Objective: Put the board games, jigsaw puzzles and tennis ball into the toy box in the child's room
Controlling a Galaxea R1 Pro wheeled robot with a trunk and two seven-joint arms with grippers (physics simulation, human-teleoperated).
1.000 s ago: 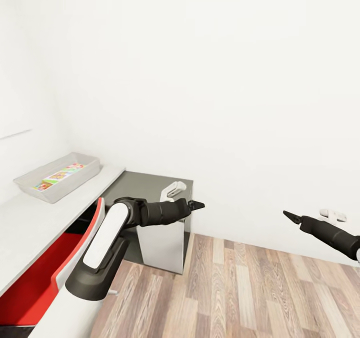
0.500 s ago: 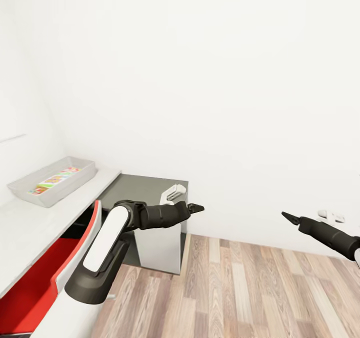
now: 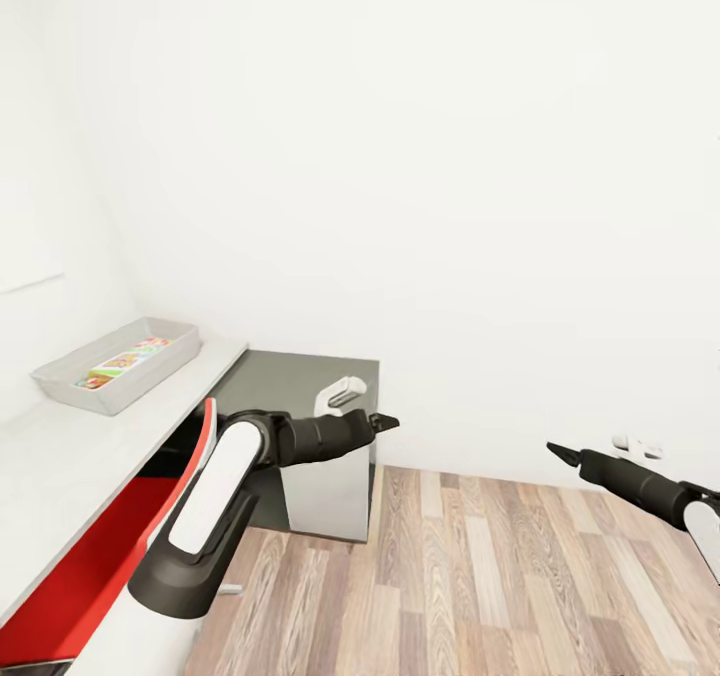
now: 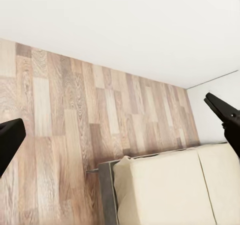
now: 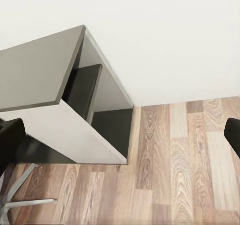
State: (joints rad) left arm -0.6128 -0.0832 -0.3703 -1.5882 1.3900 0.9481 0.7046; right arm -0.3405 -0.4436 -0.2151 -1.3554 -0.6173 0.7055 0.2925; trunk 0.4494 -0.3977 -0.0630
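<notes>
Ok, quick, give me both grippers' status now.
Left gripper: open, holding nothing, above the wood floor.
Right gripper: open, holding nothing.

Left arm (image 3: 215, 496): upper link clad in a smooth white oblong shell; dark grey rounded housing beneath it at the near end.
Left forearm (image 3: 315, 436): matte black, roughly cylindrical, faintly ribbed, tapering toward the tip.
Left end effector (image 3: 384, 421): black, slim and pointed in the head view; in the left wrist view its fingers (image 4: 222, 116) read as flat black wedges at the frame edges.
Right arm (image 3: 640, 486): black tapered forearm; a white shell shows at the frame edge.
Right end effector (image 3: 556, 451): black, narrowing to a sharp point.
Markings, cables, screws: none legible at this resolution.
</notes>
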